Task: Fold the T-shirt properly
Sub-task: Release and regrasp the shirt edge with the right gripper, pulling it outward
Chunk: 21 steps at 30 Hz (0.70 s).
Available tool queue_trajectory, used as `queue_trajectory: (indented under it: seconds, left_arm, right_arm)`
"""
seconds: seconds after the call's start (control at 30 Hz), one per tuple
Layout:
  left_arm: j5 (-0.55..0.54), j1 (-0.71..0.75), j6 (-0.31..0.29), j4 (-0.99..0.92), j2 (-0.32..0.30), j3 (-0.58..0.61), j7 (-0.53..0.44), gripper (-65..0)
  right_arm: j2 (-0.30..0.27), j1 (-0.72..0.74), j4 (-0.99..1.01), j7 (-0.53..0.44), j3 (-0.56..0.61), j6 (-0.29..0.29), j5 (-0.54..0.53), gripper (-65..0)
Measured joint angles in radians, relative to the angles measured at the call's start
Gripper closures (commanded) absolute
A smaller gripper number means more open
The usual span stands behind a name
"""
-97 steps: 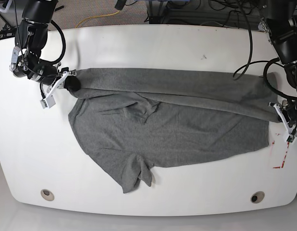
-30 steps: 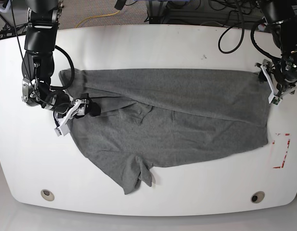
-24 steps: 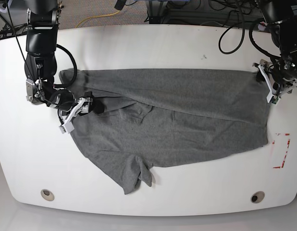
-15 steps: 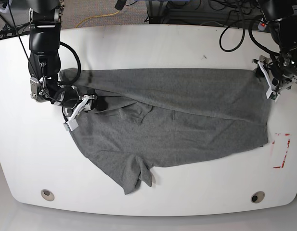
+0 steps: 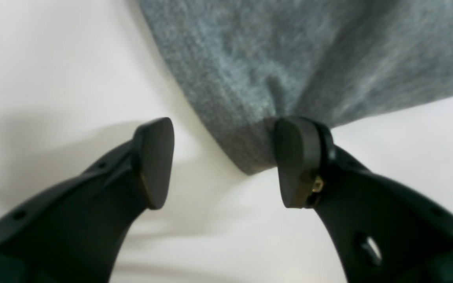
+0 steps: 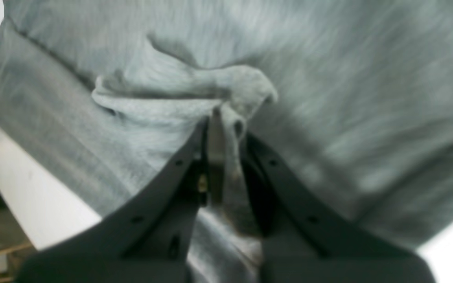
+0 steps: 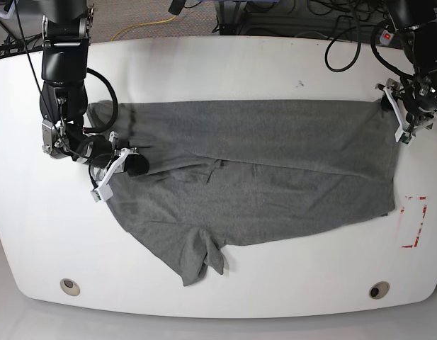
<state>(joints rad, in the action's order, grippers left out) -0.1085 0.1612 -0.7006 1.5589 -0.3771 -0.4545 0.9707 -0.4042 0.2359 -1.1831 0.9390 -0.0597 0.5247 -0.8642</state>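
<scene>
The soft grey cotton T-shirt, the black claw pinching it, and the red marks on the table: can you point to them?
soft grey cotton T-shirt (image 7: 275, 177), base view, middle of the body.
right gripper (image 6: 224, 129), right wrist view, tips pinching bunched cloth.
red marks (image 7: 414, 223), base view, painted outline near the table edge.

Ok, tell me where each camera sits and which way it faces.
Base: overhead, looking down at the white table and T-shirt; both arms show.
Left wrist: on the left arm, facing a shirt corner; the open left tool shows.
Right wrist: on the right arm, facing bunched cloth; the right tool is shut on it.
All three views share the T-shirt.
</scene>
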Motion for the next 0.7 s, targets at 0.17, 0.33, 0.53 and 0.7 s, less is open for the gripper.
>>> queue_trajectory:
  seconds: [0.17,0.33,0.53,0.7]
  left_arm:
    - [0.026,0.003,0.000,0.000,0.000,0.002,-0.036,-37.8]
    - [0.027,0.003,0.000,0.000,0.000,0.003,-0.041,-37.8]
    - [0.026,0.003,0.000,0.000,-0.023,0.003,-0.042,-37.8]
    - [0.026,0.003,0.000,-0.001,-0.023,0.004,-0.044,-37.8]
  right_arm:
    - [-0.014,0.045,0.001,0.003,0.001,0.000,0.002,0.0]
    - [-0.015,0.078,0.002,0.004,0.006,0.000,0.000,0.0]
    - [-0.010,0.110,0.008,0.006,0.008,0.001,0.013,0.0]
    - [0.015,0.151,0.036,0.003,-0.002,0.003,0.146,-26.5]
